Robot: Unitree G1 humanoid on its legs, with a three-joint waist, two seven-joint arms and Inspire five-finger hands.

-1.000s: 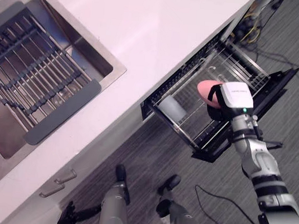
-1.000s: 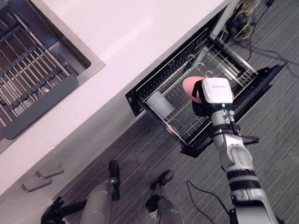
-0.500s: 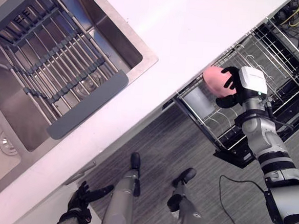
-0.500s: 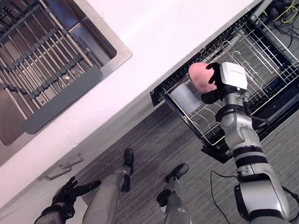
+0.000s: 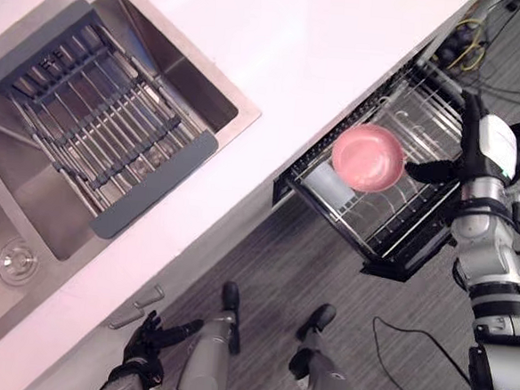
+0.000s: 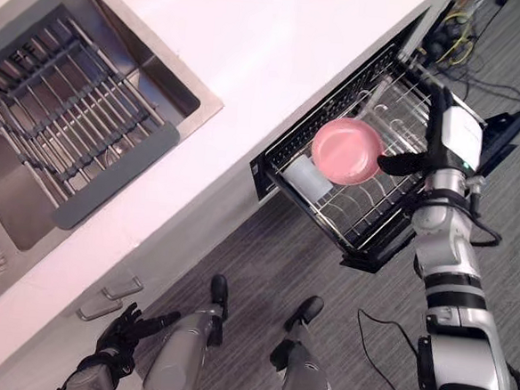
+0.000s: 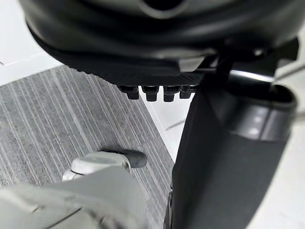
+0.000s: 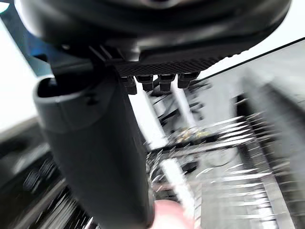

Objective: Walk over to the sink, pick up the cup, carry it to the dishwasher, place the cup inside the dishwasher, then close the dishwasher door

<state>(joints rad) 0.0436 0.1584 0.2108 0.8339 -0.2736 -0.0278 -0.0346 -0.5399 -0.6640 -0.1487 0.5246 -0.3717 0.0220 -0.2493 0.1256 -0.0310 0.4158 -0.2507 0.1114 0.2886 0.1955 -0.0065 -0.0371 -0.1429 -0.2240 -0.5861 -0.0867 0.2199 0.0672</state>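
The right hand [image 5: 468, 129], fingers straight, is hovering beside the cup [image 5: 367, 158] over the dishwasher rack [image 5: 392, 224]; its wrist view is perhaps catching a pink rim.

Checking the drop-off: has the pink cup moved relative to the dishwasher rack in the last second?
Yes. The pink cup has shifted across the rack toward the pale glass in its corner; the right hand, now open, is beside it.
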